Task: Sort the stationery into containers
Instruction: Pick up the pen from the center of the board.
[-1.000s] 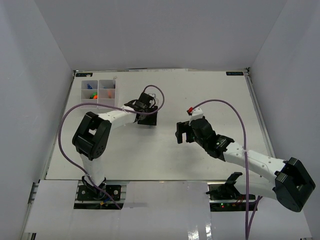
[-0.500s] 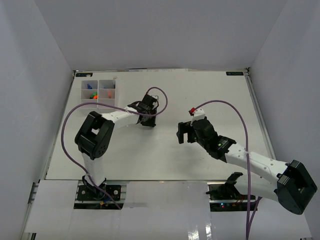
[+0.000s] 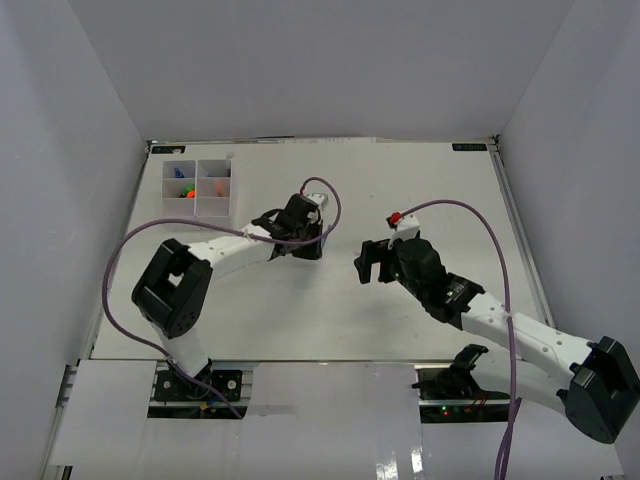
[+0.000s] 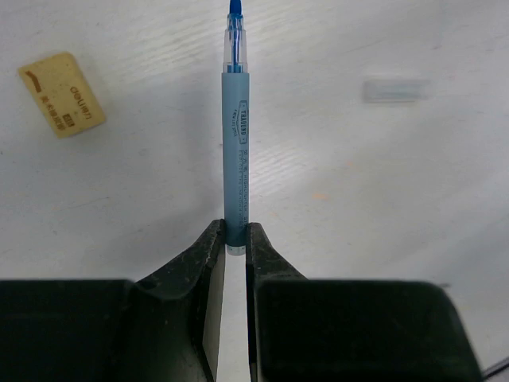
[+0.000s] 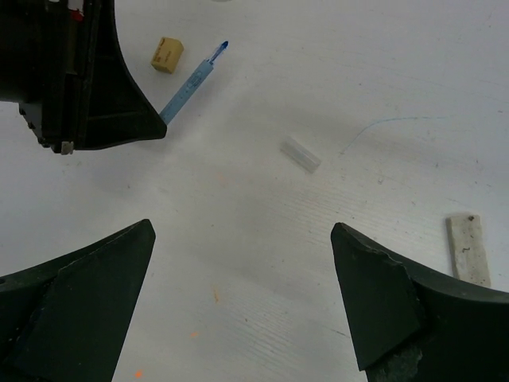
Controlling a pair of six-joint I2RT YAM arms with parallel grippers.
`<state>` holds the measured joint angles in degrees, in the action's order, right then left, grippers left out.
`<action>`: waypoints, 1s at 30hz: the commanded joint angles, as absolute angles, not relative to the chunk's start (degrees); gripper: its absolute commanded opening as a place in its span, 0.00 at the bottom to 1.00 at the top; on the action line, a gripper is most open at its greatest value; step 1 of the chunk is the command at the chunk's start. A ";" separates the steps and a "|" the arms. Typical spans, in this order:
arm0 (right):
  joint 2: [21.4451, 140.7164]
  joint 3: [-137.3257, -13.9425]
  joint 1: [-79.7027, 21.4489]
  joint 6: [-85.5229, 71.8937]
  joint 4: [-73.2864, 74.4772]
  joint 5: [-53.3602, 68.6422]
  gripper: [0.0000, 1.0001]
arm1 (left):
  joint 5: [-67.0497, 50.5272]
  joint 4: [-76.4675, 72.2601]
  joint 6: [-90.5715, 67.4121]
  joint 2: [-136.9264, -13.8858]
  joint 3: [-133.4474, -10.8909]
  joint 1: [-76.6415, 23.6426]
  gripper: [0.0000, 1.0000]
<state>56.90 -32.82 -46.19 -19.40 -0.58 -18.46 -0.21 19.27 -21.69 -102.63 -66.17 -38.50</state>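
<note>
A blue pen [image 4: 235,143] points away from my left gripper [image 4: 235,237], which is shut on its back end, low over the white table. From the right wrist view the same pen [image 5: 191,83] sticks out of the left gripper [image 5: 155,127]. My right gripper [image 5: 242,239] hangs open over bare table, to the right of the left gripper [image 3: 300,240]; from above it sits at mid-table [image 3: 368,262]. The translucent organiser tray [image 3: 197,205] stands at the far left with orange and green items in its middle compartments.
A tan printed eraser [image 4: 62,94] lies left of the pen's tip. A clear cap [image 4: 396,89] lies to the right of the pen. A flat whitish strip [image 5: 469,248] rests at the right edge of the right wrist view. White walls surround the table.
My left gripper has shut on the blue pen and its arm has stretched rightward. The right arm has shifted slightly, its jaws still wide.
</note>
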 commanded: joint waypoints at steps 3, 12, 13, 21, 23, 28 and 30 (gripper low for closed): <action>54.14 -33.40 -45.88 -20.57 -4.92 -15.13 0.99 | -8.16 8.19 -19.35 -88.87 -58.81 -38.85 0.09; 55.10 -40.86 -45.27 -20.13 -6.76 -7.05 0.92 | -18.01 -5.34 -10.12 -76.04 -48.97 -38.93 0.07; 55.28 -41.48 -45.26 -19.87 -6.94 -6.16 0.90 | -18.54 -6.32 -9.76 -75.07 -48.17 -38.94 0.07; 57.13 -45.61 -43.95 -19.95 -8.52 -0.62 0.78 | -22.50 -13.35 -6.86 -68.12 -43.07 -38.94 0.04; 57.48 -46.05 -43.16 -20.56 -8.96 1.66 0.75 | -23.73 -15.29 -6.51 -67.33 -41.93 -38.85 0.04; 58.36 -46.49 -41.66 -22.67 -11.95 6.50 0.69 | -25.92 -17.75 -6.07 -65.92 -40.61 -38.94 0.04; 58.71 -46.76 -41.49 -22.68 -12.65 7.73 0.67 | -26.37 -17.84 -5.72 -65.83 -40.43 -38.85 0.04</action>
